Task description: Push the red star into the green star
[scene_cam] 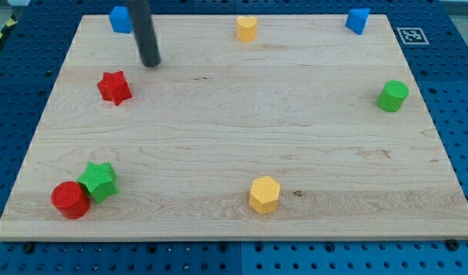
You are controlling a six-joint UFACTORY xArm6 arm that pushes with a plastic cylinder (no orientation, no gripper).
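The red star [114,88] lies on the wooden board at the view's upper left. The green star [99,181] lies near the board's lower left corner, touching a red cylinder [69,200] on its lower left. My tip [151,63] is the lower end of the dark rod coming down from the view's top. It stands above and to the right of the red star, a short gap away and not touching it. The green star is well below the red star, slightly to its left.
A blue block [121,19] sits at the top left next to the rod. A yellow block [247,29] is at top centre, a blue block [358,21] at top right, a green cylinder [392,96] at the right, and a yellow hexagon [264,195] at bottom centre.
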